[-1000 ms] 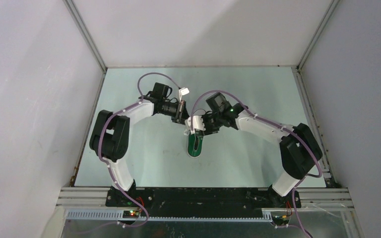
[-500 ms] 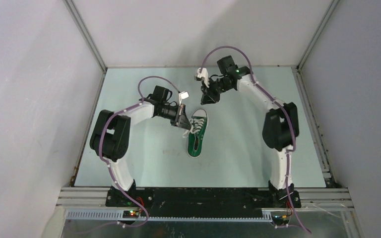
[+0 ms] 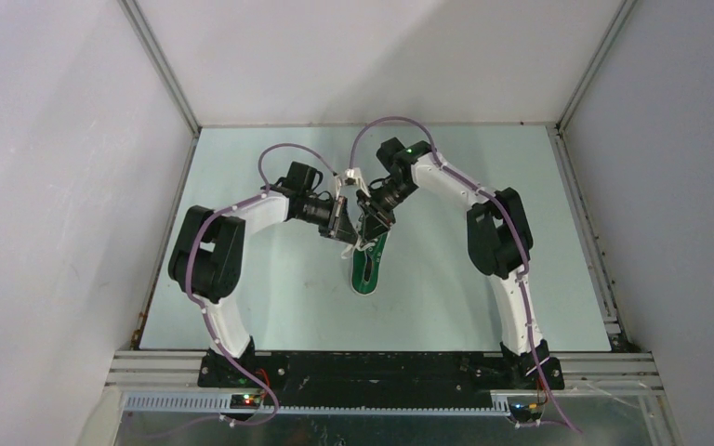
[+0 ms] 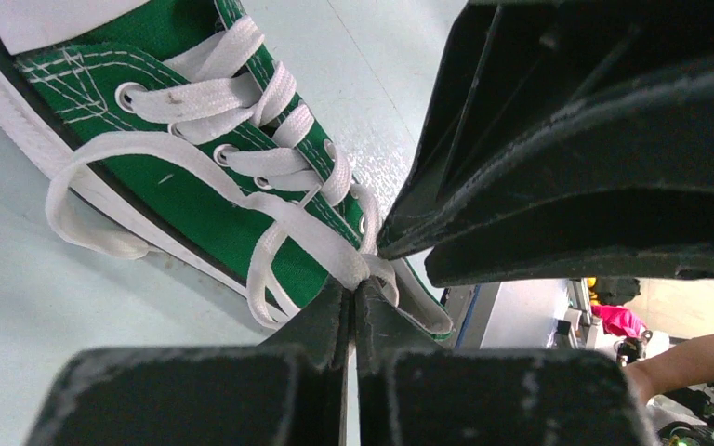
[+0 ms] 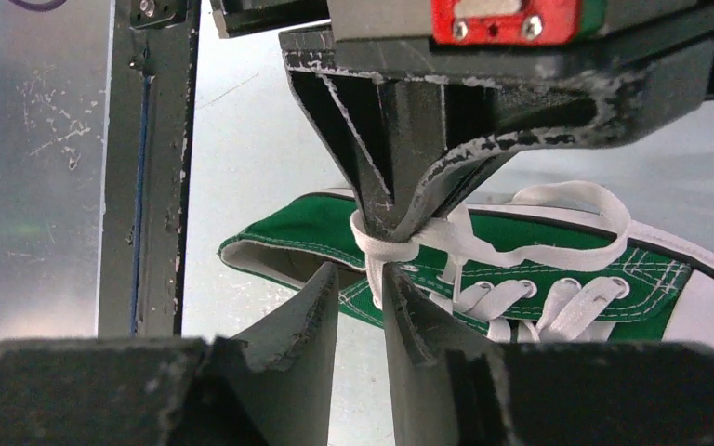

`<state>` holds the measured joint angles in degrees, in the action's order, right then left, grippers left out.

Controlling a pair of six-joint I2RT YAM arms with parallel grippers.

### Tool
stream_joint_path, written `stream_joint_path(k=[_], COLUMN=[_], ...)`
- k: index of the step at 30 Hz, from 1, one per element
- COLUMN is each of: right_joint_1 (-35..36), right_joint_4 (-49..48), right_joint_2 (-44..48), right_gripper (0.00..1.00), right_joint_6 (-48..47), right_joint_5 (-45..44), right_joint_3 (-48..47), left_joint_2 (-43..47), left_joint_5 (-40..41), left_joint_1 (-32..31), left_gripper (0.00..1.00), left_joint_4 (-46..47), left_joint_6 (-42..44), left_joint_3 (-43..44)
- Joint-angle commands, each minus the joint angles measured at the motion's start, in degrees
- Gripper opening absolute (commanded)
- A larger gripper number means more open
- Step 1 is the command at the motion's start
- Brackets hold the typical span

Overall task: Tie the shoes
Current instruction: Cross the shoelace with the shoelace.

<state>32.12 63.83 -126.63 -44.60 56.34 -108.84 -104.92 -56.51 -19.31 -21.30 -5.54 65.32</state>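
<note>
Over the sneaker (image 4: 195, 200), left gripper (image 4: 353, 288) clamps a lace (image 4: 316, 240) (jaws shut); right gripper (image 5: 361, 279) straddles it, ajar.

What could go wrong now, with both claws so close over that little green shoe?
The left claw pinches the lace only at its very tips, so a tug might slip it free. The right claw, fingers slightly apart around the same lace, sits very close to the left one; they could bump. Nothing pins the sneaker down, so pulling may drag it.
</note>
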Motion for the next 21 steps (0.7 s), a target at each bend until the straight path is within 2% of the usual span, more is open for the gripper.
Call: stream_joint_path(k=[1, 9, 21], right_joint_1=[-0.2, 0.3, 0.6], right_joint_4=[1.4, -1.3, -7.9], right_joint_2=[0.2, -1.7, -3.6], right_gripper=[0.27, 0.30, 0.27], right_joint_6=[-1.8, 0.1, 6.8], right_joint_5=[0.2, -1.7, -3.3], right_joint_3=[-2.3, -2.5, -2.7], left_joint_2=[2.4, 2.1, 2.0], left_joint_5=[0.2, 0.8, 0.3], left_joint_1=[0.5, 1.0, 1.4], left_gripper=[0.00, 0.00, 0.00], left_joint_4=[2.1, 2.1, 2.3], left_joint_6=[-0.2, -0.8, -1.2], left_joint_3=[0.2, 0.0, -0.2])
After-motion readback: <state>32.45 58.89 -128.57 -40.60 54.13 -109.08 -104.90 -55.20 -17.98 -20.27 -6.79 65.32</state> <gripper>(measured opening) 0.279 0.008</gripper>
